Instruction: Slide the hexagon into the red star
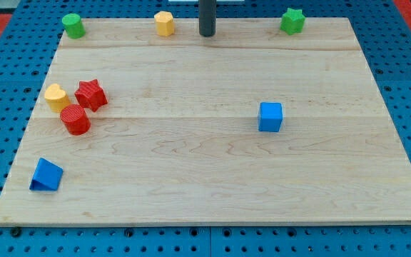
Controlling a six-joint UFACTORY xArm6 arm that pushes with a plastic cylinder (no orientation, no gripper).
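Note:
The yellow hexagon (164, 23) sits at the top edge of the wooden board (212, 171), left of centre. The red star (90, 94) lies at the view's left, close to a yellow block (56, 96) on its left and a red cylinder (75, 120) just below it. My tip (206, 34) is at the top of the board, a short way to the right of the yellow hexagon and apart from it.
A green cylinder (73, 25) stands at the top left corner and a green star (292, 21) at the top right. A blue cube (270, 117) lies right of centre. A blue triangle (46, 175) lies at the bottom left.

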